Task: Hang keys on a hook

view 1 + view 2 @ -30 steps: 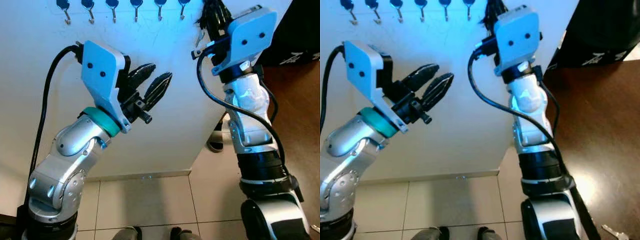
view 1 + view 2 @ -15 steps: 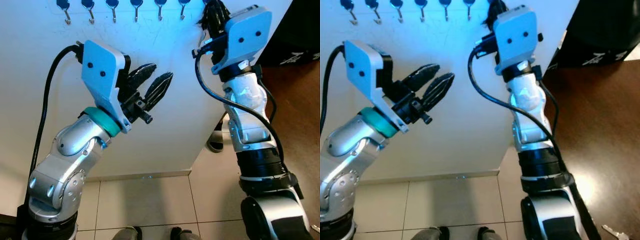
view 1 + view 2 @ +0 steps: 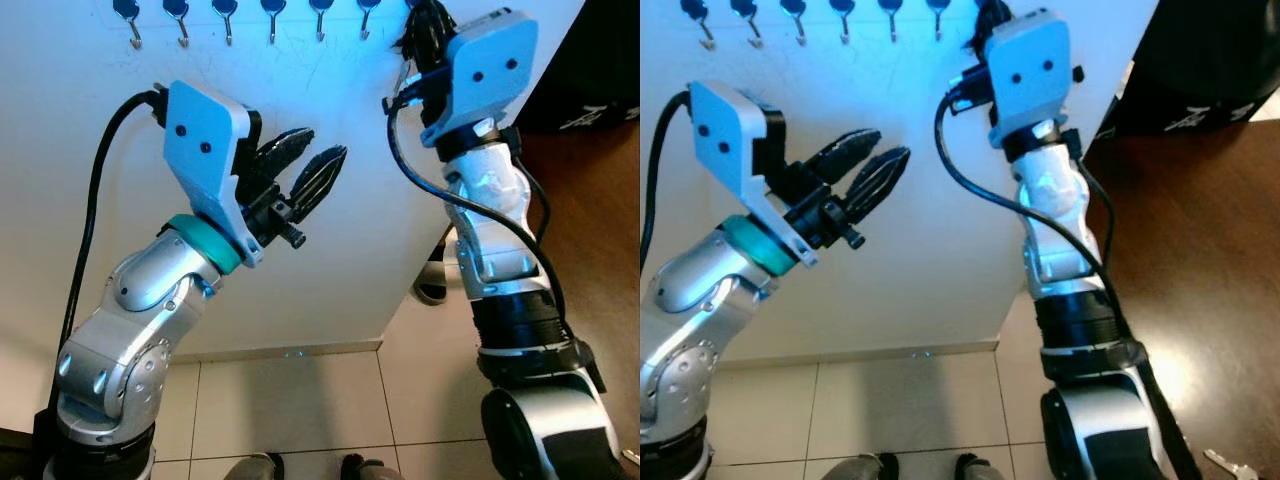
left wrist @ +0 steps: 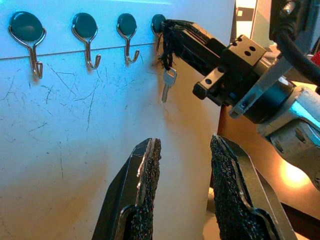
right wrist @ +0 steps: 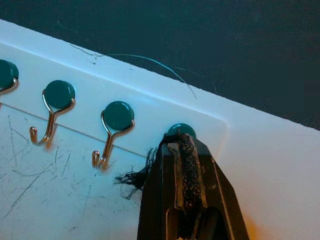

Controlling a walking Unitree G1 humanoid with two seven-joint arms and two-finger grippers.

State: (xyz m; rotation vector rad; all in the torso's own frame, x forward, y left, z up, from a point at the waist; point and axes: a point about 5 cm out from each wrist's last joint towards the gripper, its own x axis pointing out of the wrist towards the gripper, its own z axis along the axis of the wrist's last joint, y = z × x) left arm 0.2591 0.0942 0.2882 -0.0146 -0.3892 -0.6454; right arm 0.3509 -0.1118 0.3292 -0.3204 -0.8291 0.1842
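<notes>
on scratched white board (image 4: 75,130) — teal hooks (image 4: 85,30), key (image 4: 168,82) dangling

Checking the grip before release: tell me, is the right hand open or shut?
Shut: the right hand's fingers are pressed together at the last hook, key dangling below.

Right arm (image 3: 487,215) shifted slightly left over last second; wrist housing now nearer top edge of head views. Right gripper (image 4: 167,37) pressed closer to rightmost hook (image 5: 181,131) at far wall, fingers clamped on key (image 4: 168,82). Left gripper (image 3: 305,165) hardly moved
</notes>
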